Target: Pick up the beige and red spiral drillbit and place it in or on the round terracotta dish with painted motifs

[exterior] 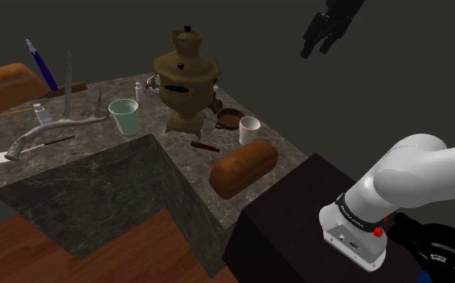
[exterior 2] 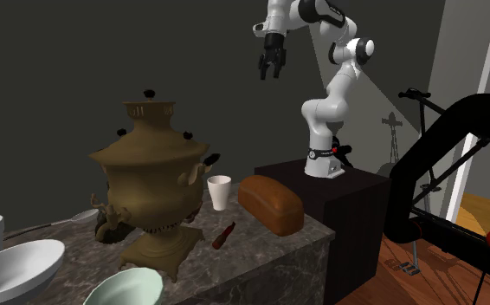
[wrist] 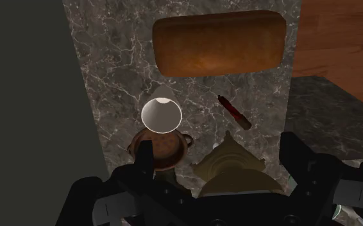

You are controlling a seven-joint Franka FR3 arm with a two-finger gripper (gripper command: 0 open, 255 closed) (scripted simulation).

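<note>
Three views. Shoulder view: I see the gripper (exterior: 324, 32) high above the marbled counter (exterior: 187, 165); the drillbit (exterior: 205, 146) lies flat between bread loaf (exterior: 243, 167) and samovar (exterior: 186, 76), near the dish (exterior: 228, 118). Second exterior view: drillbit beside the samovar's foot. Wrist view: jaws apart, holding nothing.

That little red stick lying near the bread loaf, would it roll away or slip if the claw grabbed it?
The drillbit looks thin and round and lies flat on the smooth counter, so a sideways nudge would probably roll it. It looks straight and rigid, so it likely won't bend. Being so slim, it may twist or slip unless gripped squarely.
</note>
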